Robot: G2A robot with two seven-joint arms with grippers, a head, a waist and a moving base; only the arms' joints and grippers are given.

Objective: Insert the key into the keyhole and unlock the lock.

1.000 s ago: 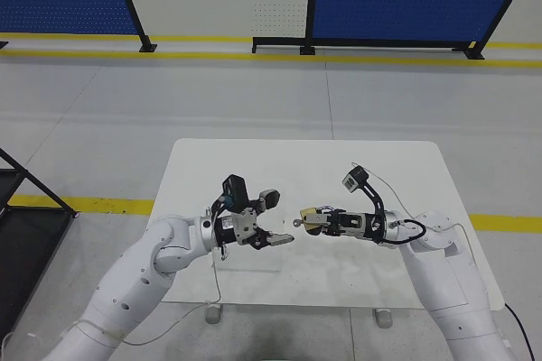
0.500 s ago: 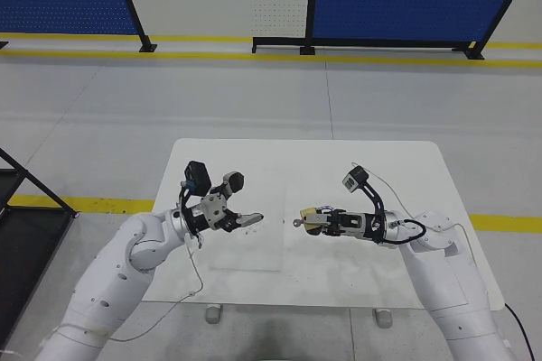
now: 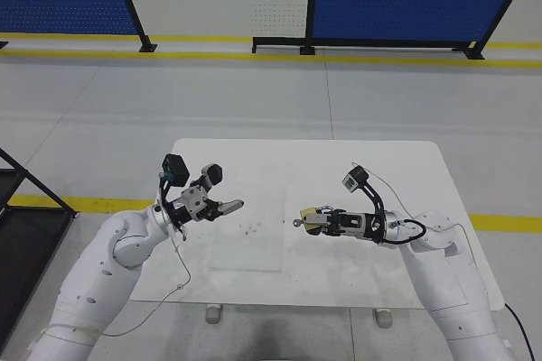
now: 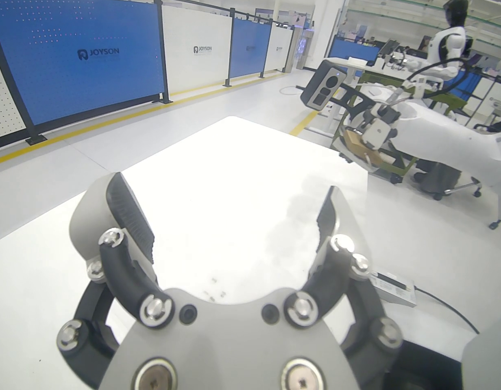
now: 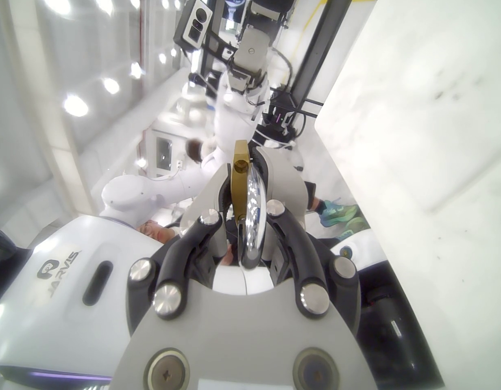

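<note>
My right gripper (image 3: 320,219) hovers over the middle of the white table (image 3: 388,171), shut on a brass padlock (image 3: 311,219). A small silver key (image 3: 296,221) sticks out of the lock's end, pointing at the other arm. In the right wrist view the brass body (image 5: 239,182) and its silver shackle (image 5: 250,225) sit squeezed between the fingers (image 5: 285,188). My left gripper (image 3: 222,192) hangs over the table's left part, well apart from the lock, open and holding nothing (image 4: 226,204). From the left wrist, the lock (image 4: 356,144) appears far off in the other gripper.
A faint rectangular sheet (image 3: 246,248) lies on the table near its front edge, with a few dark specks (image 3: 251,226) on it. A small white box (image 4: 393,286) with a cable sits near the table's edge, on the right arm's side.
My left arm has drawn back from the lock, to the left and toward the table's far side, its gripper open throughout. The right arm and the lock have stayed put.
</note>
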